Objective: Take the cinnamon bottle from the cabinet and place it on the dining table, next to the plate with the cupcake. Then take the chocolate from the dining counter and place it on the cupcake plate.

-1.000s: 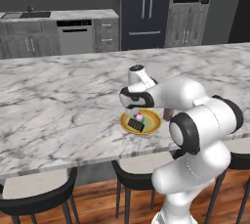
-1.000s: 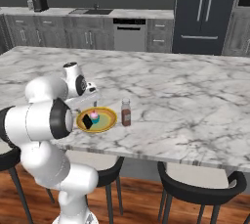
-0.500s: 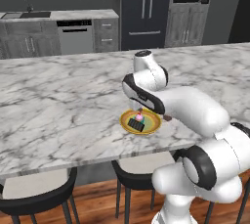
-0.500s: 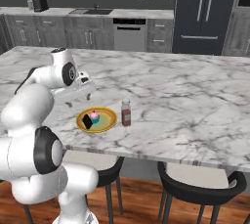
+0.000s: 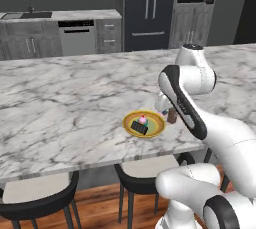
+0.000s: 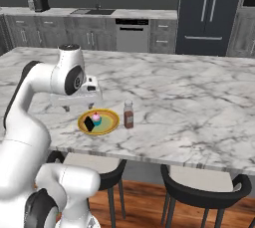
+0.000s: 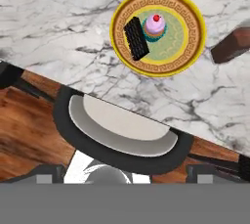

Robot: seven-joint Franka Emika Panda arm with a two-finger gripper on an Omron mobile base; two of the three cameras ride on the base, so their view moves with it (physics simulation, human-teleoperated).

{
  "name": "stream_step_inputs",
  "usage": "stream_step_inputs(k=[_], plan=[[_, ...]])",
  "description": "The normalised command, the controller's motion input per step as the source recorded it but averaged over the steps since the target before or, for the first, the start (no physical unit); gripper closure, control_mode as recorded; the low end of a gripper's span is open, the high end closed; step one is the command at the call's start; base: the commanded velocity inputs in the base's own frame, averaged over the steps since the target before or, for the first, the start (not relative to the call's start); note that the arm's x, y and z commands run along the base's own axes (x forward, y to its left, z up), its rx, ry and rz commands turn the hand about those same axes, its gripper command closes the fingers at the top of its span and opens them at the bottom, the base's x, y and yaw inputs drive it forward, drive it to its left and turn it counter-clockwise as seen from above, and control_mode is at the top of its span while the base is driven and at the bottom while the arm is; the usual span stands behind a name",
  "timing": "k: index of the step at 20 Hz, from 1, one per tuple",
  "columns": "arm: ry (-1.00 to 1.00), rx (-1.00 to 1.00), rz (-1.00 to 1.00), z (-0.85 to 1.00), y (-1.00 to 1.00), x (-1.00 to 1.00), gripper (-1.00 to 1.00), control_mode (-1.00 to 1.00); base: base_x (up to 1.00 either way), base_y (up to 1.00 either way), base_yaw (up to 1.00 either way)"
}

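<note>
Chocolate (image 7: 135,38): on plate (image 7: 191,47), beside cupcake (image 7: 155,25)
Cinnamon bottle (image 6: 128,114): upright, just beside plate
Hand (image 6: 75,103): fingers apart, empty

Chocolate (image 6: 89,123) and cupcake (image 6: 96,119) sit on the plate (image 6: 110,123); cinnamon bottle (image 6: 128,115) just beside.

White marble veined with grey is seen across the tabletop (image 5: 65,98). The plate (image 7: 190,47) is coloured yellow with a brown key-pattern band and a greenish centre. The cupcake (image 7: 155,26) is frosted pink, the chocolate (image 7: 135,38) nearly black, the cinnamon bottle (image 6: 128,115) reddish-brown, grey-capped.
</note>
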Motion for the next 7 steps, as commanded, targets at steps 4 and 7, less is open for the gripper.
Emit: stream_step_inputs(k=[4,7], plan=[[-0.08,0.10,-0.18,0.42,-0.81,-1.00,-1.00,-1.00,0.00,0.00,0.00],[-0.05,0.05,-0.17,0.29,-0.89,-0.93,-1.00,-1.00,0.00,0.00,0.00]])
